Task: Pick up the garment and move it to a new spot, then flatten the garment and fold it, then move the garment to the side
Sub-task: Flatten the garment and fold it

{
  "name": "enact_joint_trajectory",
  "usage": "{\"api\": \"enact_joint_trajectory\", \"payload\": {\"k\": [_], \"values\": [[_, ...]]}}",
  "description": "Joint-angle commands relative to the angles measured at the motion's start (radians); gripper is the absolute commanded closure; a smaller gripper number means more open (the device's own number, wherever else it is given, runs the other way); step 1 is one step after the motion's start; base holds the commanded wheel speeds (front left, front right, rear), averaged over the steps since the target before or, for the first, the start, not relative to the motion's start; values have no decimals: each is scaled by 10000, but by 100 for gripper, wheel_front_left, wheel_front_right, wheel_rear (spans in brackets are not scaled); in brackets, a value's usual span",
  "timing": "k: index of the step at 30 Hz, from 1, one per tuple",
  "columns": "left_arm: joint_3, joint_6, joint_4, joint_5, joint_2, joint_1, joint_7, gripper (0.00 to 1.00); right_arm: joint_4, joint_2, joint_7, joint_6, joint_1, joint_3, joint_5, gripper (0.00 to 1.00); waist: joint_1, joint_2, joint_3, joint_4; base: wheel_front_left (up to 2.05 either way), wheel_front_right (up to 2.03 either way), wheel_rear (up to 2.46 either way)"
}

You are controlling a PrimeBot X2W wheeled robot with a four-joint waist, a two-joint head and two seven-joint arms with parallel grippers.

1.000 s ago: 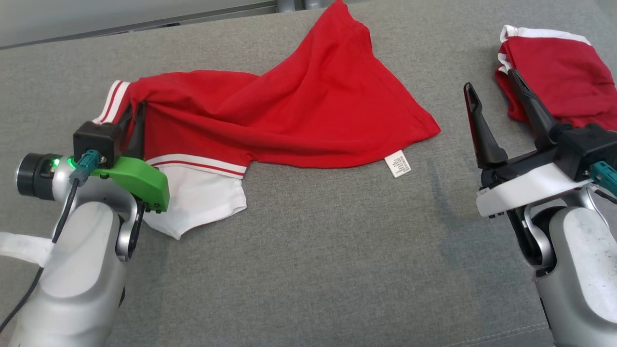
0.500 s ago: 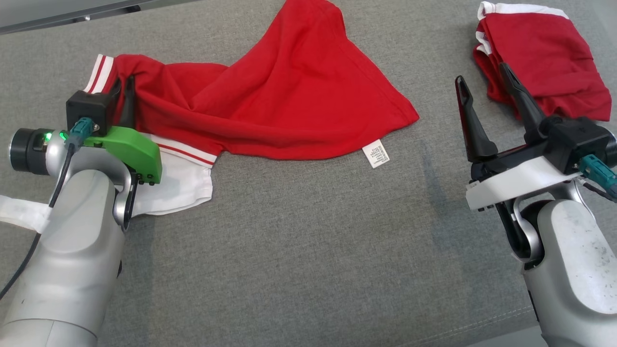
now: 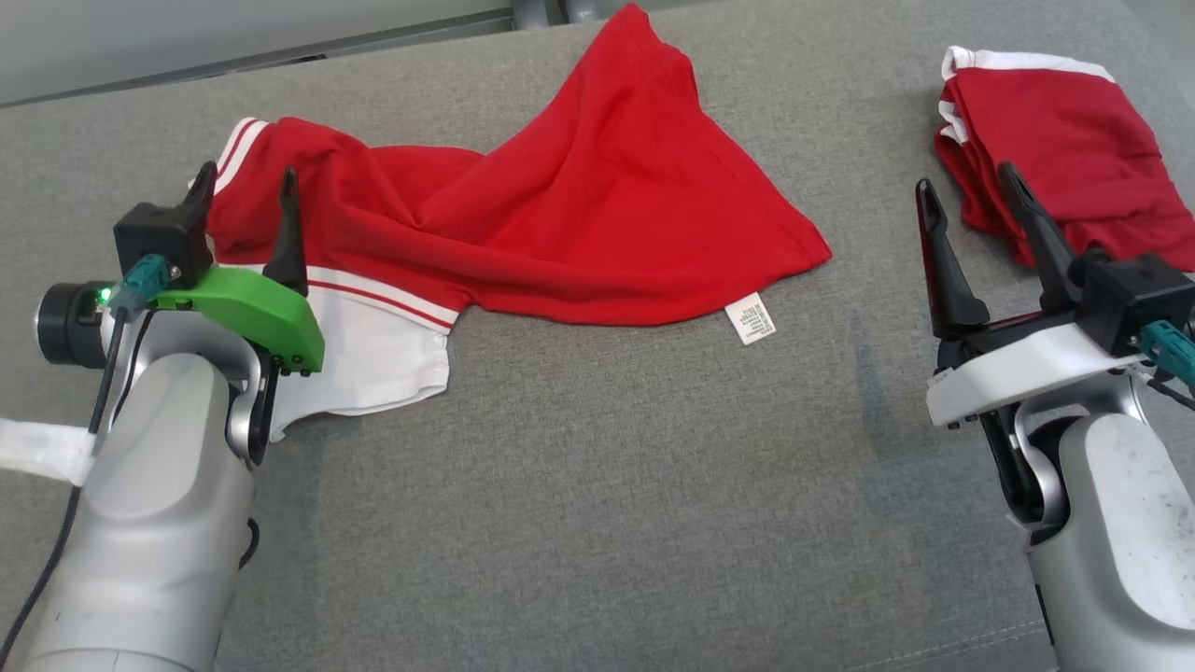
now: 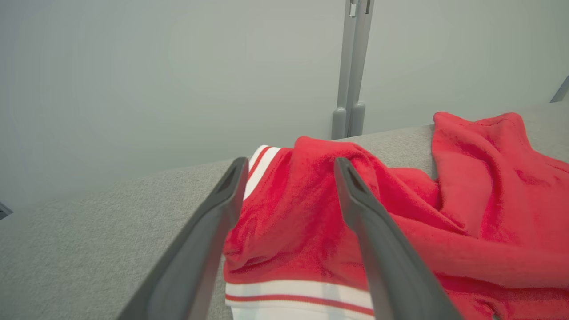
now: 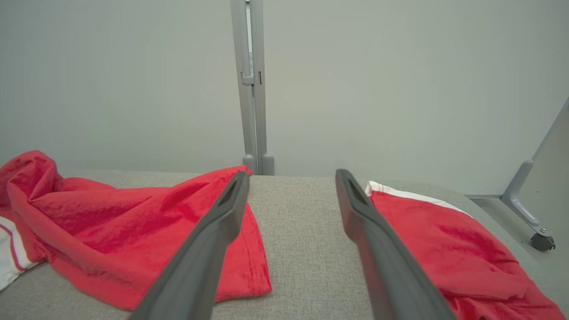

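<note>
The garment is a red shirt with a white sleeve and red-and-white striped trim. It lies crumpled and spread across the grey cushion. My left gripper stands open over the shirt's left end, one finger on each side of a red fold and nothing pinched. The left wrist view shows that same fold of the garment between the spread fingers of the left gripper. At the right, my right gripper is open and empty above bare cushion. In the right wrist view the garment lies left of the right gripper.
A second red garment with white trim lies folded at the far right, just beyond my right fingers; it also appears as a red garment in the right wrist view. A white label hangs at the shirt's hem. A grey wall and post stand behind.
My left gripper has opened and let go of the shirt's left end, which now rests on the cushion. The head camera shifted slightly. The right gripper stayed open.
</note>
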Motion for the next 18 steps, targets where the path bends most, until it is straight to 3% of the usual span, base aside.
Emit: {"api": "enact_joint_trajectory", "payload": {"k": [1, 7, 18], "values": [[96, -54, -199, -141, -59, 342, -26, 0, 27, 45, -8, -10, 242, -122, -84, 0, -1, 54, -371, 303, 0, 0, 0], [399, -83, -1392, -221, -173, 1752, -19, 0, -19, 286, -88, -10, 958, -613, -340, 0, -1, 54, -1115, 686, 0, 0, 0], [995, 404, -4056, -383, -464, 4924, -17, 0, -300, 764, -252, -10, 2288, -992, -1093, 0, -1, 54, -2298, 1026, 0, 0, 0]]}}
